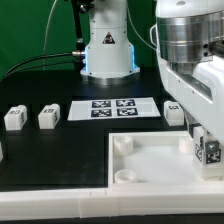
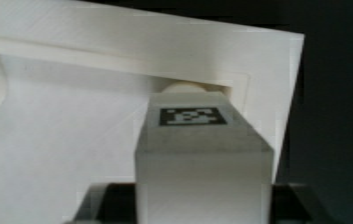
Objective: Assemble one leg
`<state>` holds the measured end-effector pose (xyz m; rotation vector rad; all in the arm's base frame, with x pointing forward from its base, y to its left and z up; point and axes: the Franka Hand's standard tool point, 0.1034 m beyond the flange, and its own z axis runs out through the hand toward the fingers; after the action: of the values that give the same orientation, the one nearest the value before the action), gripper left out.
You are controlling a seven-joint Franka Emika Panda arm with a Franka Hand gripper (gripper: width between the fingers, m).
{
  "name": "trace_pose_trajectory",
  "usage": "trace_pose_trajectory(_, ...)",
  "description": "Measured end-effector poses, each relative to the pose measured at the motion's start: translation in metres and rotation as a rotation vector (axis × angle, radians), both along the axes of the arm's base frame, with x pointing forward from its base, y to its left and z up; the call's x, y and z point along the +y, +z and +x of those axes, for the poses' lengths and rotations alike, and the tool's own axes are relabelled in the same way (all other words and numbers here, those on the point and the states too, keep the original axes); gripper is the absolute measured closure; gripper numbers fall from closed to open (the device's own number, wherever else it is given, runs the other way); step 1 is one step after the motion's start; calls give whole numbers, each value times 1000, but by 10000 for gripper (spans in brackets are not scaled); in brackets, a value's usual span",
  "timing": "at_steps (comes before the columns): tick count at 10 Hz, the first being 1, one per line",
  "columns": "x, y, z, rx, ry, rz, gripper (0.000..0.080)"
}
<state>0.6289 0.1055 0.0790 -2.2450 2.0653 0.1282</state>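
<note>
My gripper (image 1: 203, 138) is at the exterior view's right, over the near right corner of the large white panel (image 1: 150, 160). It is shut on a leg (image 1: 210, 152), a small white square post with a black-and-white tag. In the wrist view the leg (image 2: 199, 150) runs out from between the dark fingers (image 2: 112, 205), and its tagged end reaches a round corner socket (image 2: 191, 88) of the panel (image 2: 66, 120). I cannot tell whether the leg's tip touches the socket. Two more legs (image 1: 14, 118) (image 1: 48, 117) lie at the exterior view's left and one (image 1: 173, 112) lies behind the panel.
The marker board (image 1: 112, 108) lies flat in the middle of the black table, in front of the robot base (image 1: 108, 50). A raised white rim runs along the table's front edge (image 1: 60, 195).
</note>
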Motion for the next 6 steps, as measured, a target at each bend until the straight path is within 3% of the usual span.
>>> trace_pose_trajectory(3, 2, 0, 0, 11, -81, 9, 506)
trace_pose_trajectory(5, 3, -1, -1, 6, -28, 10, 266)
trace_pose_trajectory(6, 4, -2, -1, 5, -16, 10, 182)
